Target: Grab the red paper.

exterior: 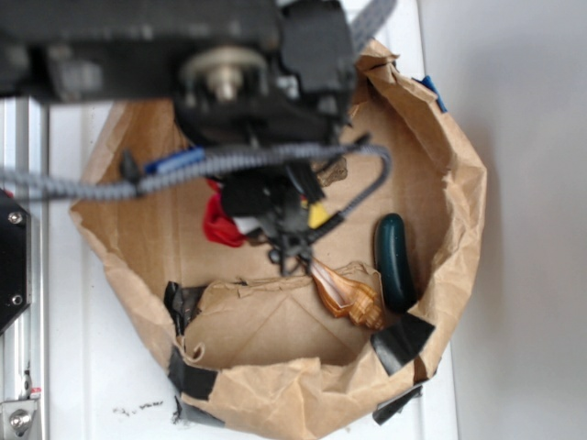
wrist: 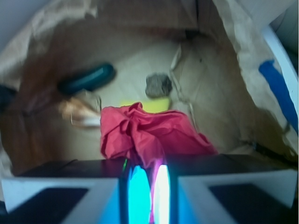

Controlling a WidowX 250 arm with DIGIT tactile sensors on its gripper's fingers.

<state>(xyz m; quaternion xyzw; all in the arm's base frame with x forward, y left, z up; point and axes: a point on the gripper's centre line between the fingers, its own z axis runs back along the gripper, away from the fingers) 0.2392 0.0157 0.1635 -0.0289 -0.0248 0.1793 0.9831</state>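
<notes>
The gripper [wrist: 148, 196] hung inside the brown paper bag [exterior: 459, 192], and its jaws were drawn nearly together with only a thin slit between them, pinching a fold of the red paper [wrist: 149, 133]. The rest of the wad bulged out just beyond the fingertips, above the bag's floor. It was bright red, crumpled into deep creases. From the outside view only a sliver of it showed, left of the gripper. A yellow sponge [wrist: 147, 105] lay just behind it, a dark green oblong thing [wrist: 88, 78] farther off.
</notes>
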